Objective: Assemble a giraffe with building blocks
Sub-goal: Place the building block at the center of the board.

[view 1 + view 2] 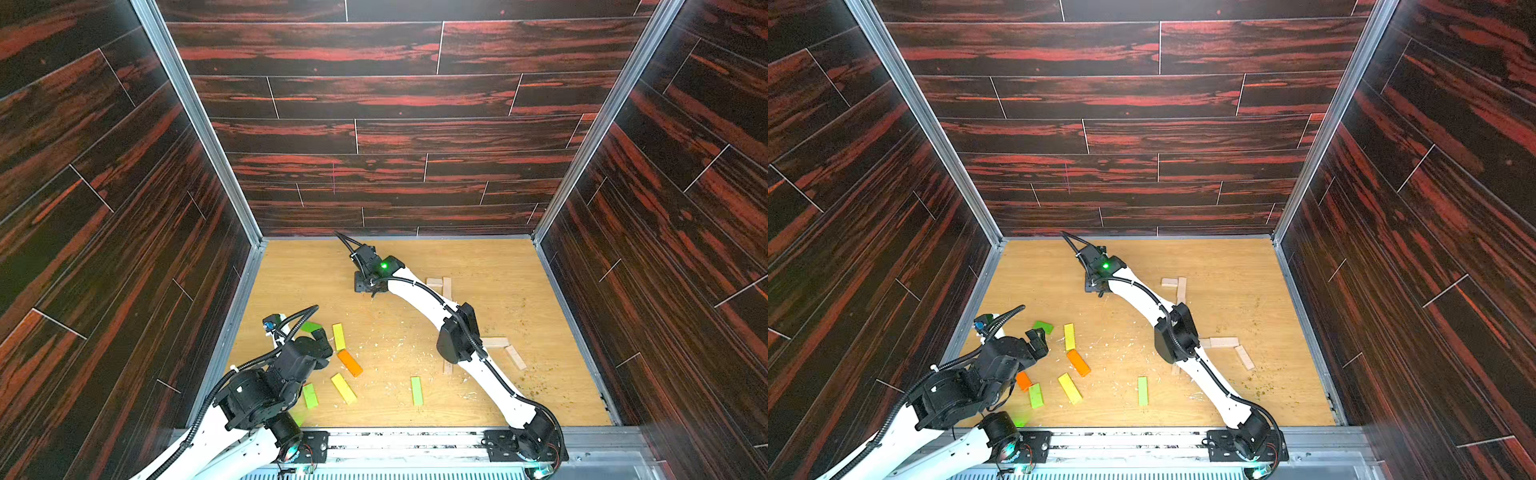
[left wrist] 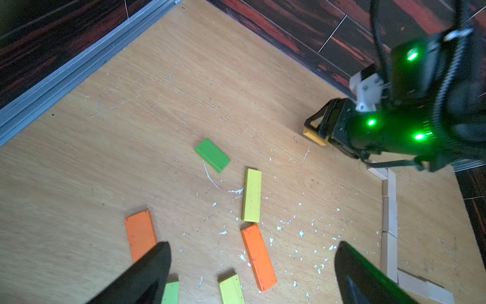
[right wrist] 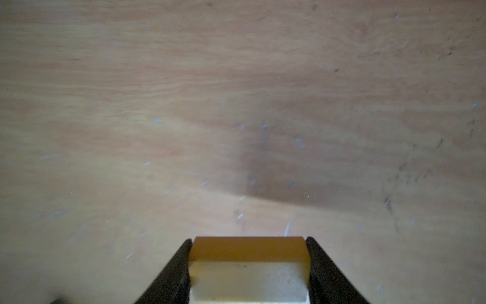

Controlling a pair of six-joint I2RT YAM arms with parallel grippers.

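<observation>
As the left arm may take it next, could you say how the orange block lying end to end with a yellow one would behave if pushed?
The orange block looks like a solid flat plank, so probably stiff and light. Lying flat on the table, it should slide or pivot, not roll or tip. Its smooth paint may be slightly slippery.

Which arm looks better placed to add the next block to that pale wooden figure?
Probably the right: the right gripper grips a yellow block, and the pale planks lie on its side. The left gripper hangs open and empty above the loose coloured blocks.
</observation>
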